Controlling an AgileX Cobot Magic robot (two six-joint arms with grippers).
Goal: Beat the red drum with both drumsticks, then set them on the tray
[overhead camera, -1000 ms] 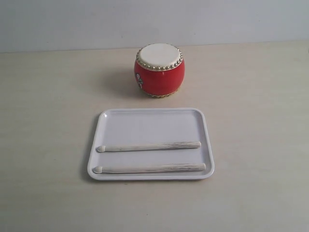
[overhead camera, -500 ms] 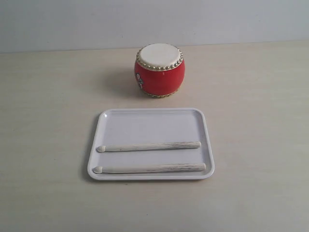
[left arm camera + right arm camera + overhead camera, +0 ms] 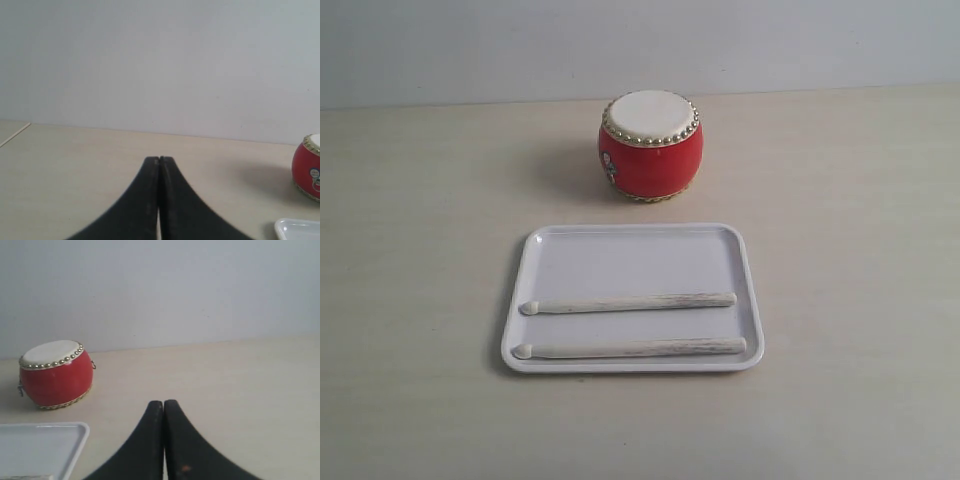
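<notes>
The two sticks (image 3: 628, 302) lie flat and parallel inside the tray (image 3: 630, 250). The drum (image 3: 650, 145) stands beyond the tray, close to the middle of the worktop's far edge. The left gripper (image 3: 159, 161) and right gripper (image 3: 163, 404) are each pressed closed and hold nothing. The sticks look light, stiff and liable to roll, so grip each one at its thicker butt end.

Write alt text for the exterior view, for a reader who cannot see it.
Two pale drumsticks lie parallel inside a white tray on a light tabletop, rounded tips toward the view's left. A red drum with a cream skin stands upright just beyond the tray, not touching it.
</notes>
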